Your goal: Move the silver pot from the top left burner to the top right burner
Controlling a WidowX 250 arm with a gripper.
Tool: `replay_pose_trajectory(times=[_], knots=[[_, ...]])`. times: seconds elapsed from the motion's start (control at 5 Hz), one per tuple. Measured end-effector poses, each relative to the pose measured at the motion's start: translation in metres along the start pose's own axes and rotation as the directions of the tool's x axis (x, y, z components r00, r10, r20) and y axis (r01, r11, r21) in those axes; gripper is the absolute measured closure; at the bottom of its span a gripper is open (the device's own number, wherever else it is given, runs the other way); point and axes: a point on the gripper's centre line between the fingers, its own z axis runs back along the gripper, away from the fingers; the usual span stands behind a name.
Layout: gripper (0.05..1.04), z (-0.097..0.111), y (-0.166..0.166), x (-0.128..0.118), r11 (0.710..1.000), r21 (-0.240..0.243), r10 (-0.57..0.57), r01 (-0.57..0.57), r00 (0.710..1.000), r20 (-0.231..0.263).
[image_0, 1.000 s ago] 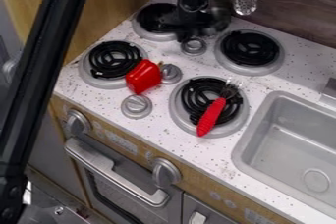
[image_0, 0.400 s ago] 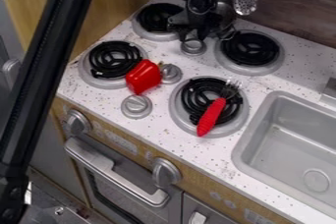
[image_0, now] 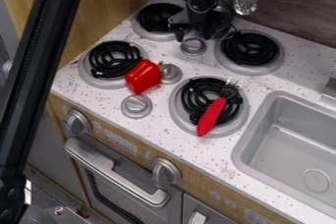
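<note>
Pot (image_0: 227, 12) is partly behind my gripper (image_0: 194, 35), between the top left burner (image_0: 156, 18) and top right burner (image_0: 250, 49). Can't tell if my jaws are spread, pressed together or pinching it. Poor grip could let it slip or tip; letting go too soon could leave it half on the burner rim. Too low, I might catch the knob (image_0: 193, 46). Hanging spoon (image_0: 244, 3) close by, could get knocked. Red pepper (image_0: 143, 76) and red-handled fork (image_0: 210, 117) nearer the front, out of the way.
</note>
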Motion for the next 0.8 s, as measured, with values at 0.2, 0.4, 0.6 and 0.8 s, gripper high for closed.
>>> replay_pose_trajectory(times=[0.2,0.4,0.6,0.8], knots=[[0.088,0.010,-0.006,0.018,1.000,-0.008,0.014,-0.014,0.999,0.029],[0.088,0.007,-0.010,0.027,1.000,-0.018,0.026,-0.025,0.998,0.059],[0.088,0.002,-0.011,0.029,0.999,-0.014,0.044,-0.044,0.998,0.047],[0.087,-0.017,-0.010,0.018,1.000,0.013,0.013,-0.012,1.000,-0.012]])
